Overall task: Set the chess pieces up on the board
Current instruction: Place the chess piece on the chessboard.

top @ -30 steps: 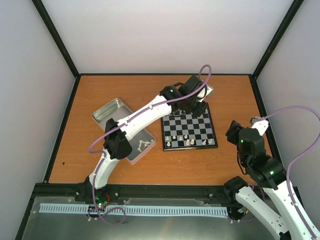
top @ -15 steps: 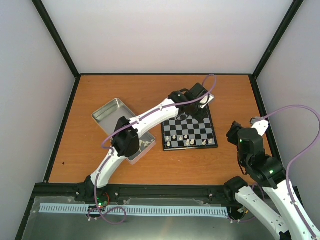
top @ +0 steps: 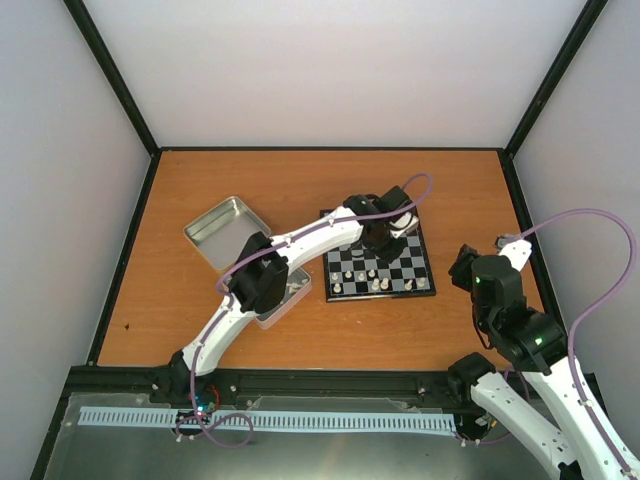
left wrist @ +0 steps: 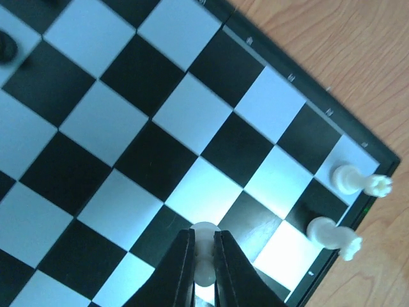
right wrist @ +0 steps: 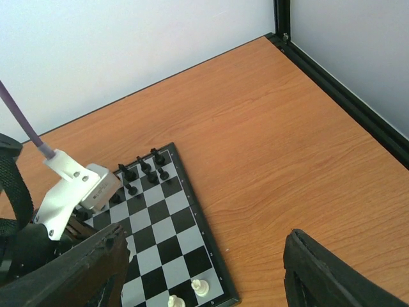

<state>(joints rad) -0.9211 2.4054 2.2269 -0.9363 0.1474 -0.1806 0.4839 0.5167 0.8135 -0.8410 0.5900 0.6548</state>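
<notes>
Tiny round-headed cream chess piece [left wrist: 204,228]: pinched at the waist between the two black fingers [left wrist: 184,268] of the left gripper [left wrist: 204,240], jaws pressed almost together around it. Hangs straight down from the fingertips over the small square chessboard [left wrist: 300,89] of black and pale chequered squares with a black border, where a pale square meets a black one. Cannot tell whether its base touches the surface.

Just right of those fingers, by the board's corner: two more cream pieces [left wrist: 348,180], upright on the last squares, apart from each other and from the held one. Far ahead and to the left of the fingertips, cut by the frame edge: one small black chess figure [left wrist: 6,48].

Seen from above, nearer the arm bases than the left hand: a scatter of cream figures [top: 376,285] on the two closest rows. Left of and behind the hand: a shallow rectangular silver metal tin [top: 222,228] on the orange-brown wooden table [top: 450,190], and a second tin [top: 296,290] partly hidden under the left arm's elbow.

Right gripper [right wrist: 208,238]: fingers spread wide, nothing between them, hovering off the board's right side. Ahead and to the left of it: a cluster of black figures [right wrist: 144,169] at the board's far corner.
</notes>
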